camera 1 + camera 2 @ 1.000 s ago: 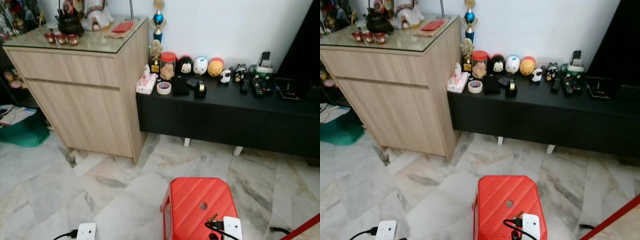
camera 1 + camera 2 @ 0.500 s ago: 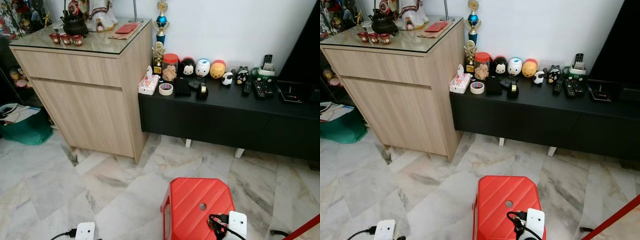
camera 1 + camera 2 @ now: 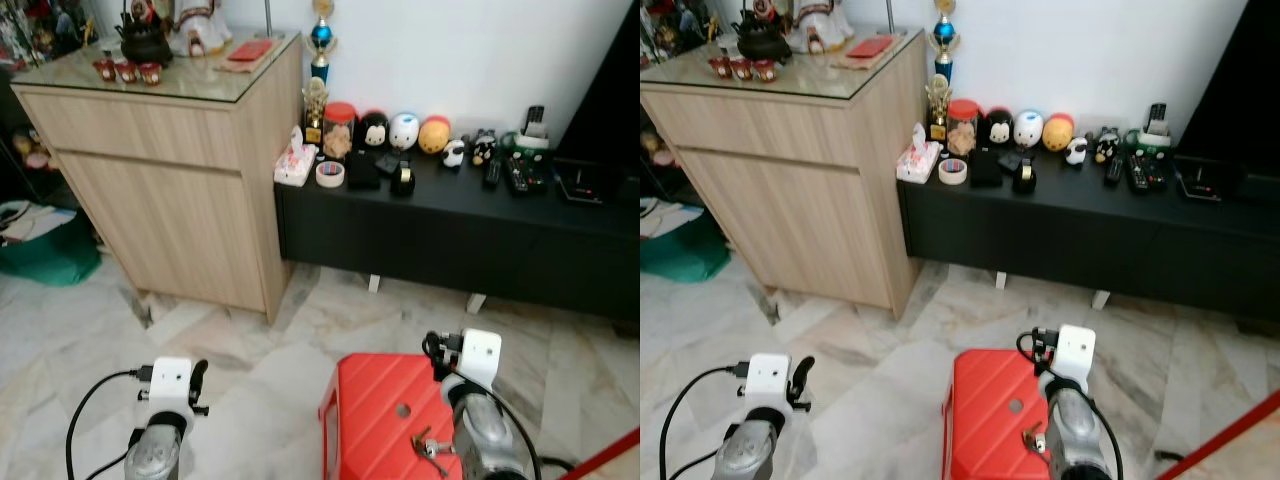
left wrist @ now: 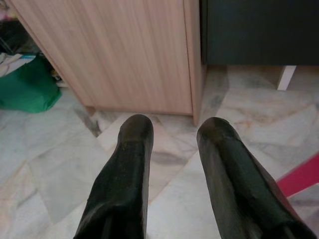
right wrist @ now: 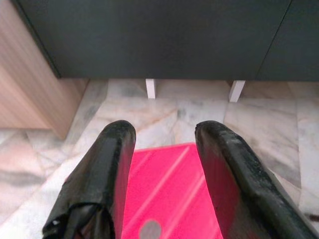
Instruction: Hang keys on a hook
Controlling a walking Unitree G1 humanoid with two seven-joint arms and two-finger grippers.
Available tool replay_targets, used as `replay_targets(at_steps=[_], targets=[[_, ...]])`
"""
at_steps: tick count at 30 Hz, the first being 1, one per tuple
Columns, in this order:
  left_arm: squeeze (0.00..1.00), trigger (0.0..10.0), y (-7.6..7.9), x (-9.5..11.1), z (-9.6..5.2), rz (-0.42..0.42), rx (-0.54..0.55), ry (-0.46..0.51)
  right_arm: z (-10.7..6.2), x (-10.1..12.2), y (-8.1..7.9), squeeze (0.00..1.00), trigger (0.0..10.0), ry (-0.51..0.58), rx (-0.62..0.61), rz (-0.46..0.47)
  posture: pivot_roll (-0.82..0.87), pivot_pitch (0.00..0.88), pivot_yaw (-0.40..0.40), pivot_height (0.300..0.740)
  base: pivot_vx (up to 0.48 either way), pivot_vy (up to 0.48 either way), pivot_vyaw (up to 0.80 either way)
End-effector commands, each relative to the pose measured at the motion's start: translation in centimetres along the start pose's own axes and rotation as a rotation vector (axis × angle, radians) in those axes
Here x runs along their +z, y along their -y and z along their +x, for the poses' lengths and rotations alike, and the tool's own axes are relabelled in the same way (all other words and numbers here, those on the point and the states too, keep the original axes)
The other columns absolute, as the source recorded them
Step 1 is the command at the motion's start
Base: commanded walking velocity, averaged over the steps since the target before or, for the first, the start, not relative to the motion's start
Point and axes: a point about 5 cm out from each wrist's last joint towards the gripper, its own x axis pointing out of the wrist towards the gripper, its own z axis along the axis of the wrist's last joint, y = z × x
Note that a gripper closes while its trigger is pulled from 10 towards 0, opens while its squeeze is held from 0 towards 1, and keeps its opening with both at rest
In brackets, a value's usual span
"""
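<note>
Right tool has risen into the lower centre of frame, fingers apart and empty above the red stool, where the keys lie ungrasped; left tool, likewise raised and parted, moves lower left, so pickup looks imminent.

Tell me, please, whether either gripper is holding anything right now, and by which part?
Nothing is held. The left gripper and right gripper are both open and empty; the keys lie on the red stool.
</note>
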Motion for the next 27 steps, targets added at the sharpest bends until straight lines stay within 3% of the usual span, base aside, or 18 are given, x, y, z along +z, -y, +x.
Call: replay_targets(at_steps=[1, 7, 12, 18, 27], targets=[[0.0, 10.0, 0.0, 0.7, -0.3, -0.016, -0.006, 0.057, 0.2, 1.0, -0.3, 0.0, 10.0, 0.063, 0.026, -0.016, 0.04, 0.0, -0.037, 0.74, 0.0, 0.0, 0.0], [0.0, 10.0, 0.1, 2.4, -2.1, -0.045, -0.009, 0.167, -1.1, 0.4, 0.3, 0.0, 10.0, 0.117, 0.032, -0.045, 0.06, 0.0, -0.051, 0.74, 0.0, 0.0, 0.0], [0.0, 10.0, 0.9, 2.7, -1.5, -0.056, -0.046, 0.157, -1.7, -0.5, 0.5, 0.0, 10.0, 0.095, 0.009, -0.053, 0.05, 0.0, -0.036, 0.74, 0.0, 0.0, 0.0], [0.0, 10.0, 1.5, 3.2, -0.9, -0.044, -0.079, 0.16, -1.2, -0.6, 0.5, 0.0, 10.0, 0.049, -0.01, -0.053, 0.04, 0.0, -0.025, 0.74, 0.0, 0.0, 0.0], [0.0, 10.0, 1.6, 3.6, -1.1, -0.06, -0.082, 0.137, -1.1, -0.1, 0.4, 0.0, 10.0, 0.053, -0.004, -0.063, 0.06, 0.0, -0.034, 0.69, 0.0, 0.0, 0.0]])
